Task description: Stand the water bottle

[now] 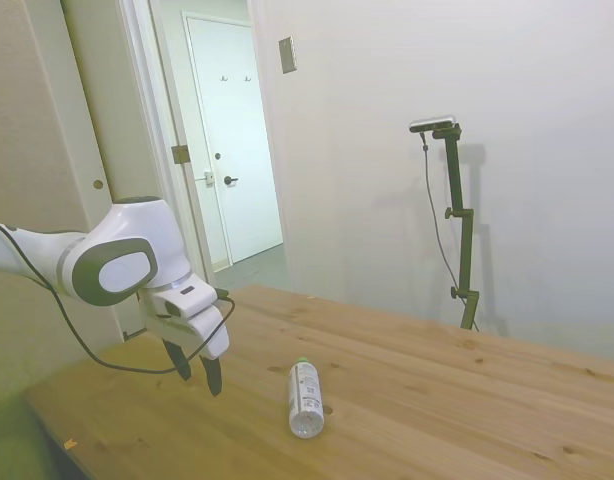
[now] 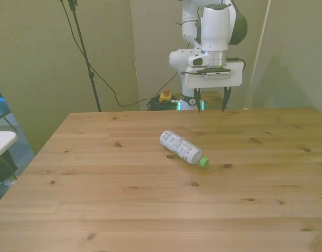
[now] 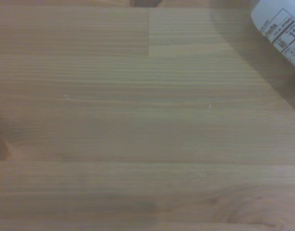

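On wood, clear bottle [image 2: 182, 148] lies.

The clear, green-capped water bottle [image 2: 183, 148] lies on its side.

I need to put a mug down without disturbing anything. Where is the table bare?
The table is mostly bare. The near boards and those toward the front view's left, between the lying water bottle and the edges, are free. The tighter strip lies between the bottle and the open gripper hanging near the far edge.
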Available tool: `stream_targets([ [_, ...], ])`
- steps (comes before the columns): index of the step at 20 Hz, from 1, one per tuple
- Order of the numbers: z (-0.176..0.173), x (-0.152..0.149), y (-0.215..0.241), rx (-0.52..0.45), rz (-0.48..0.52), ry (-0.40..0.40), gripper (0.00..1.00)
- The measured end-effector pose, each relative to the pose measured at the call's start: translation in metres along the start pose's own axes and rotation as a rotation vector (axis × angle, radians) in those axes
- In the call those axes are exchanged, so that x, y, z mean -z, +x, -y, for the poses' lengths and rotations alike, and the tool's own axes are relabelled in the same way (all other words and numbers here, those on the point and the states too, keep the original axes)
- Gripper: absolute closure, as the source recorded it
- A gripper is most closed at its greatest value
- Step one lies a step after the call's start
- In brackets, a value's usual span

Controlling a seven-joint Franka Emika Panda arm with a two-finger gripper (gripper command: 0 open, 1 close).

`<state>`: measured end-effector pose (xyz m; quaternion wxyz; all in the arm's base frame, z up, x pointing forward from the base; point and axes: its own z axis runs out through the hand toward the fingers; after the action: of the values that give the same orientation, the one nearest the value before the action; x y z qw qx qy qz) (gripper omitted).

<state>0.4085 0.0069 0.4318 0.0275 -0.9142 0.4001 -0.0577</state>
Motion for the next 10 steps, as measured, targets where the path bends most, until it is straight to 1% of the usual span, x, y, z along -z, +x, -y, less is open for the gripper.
stream_targets([
  [3,0.004,0.001,0.000,0.016,-0.012,-0.004,0.00],
  [7,0.039,0.025,0.011,0.087,-0.099,-0.013,0.00],
  [10,0.065,0.027,0.036,0.124,-0.138,-0.040,0.00],
])
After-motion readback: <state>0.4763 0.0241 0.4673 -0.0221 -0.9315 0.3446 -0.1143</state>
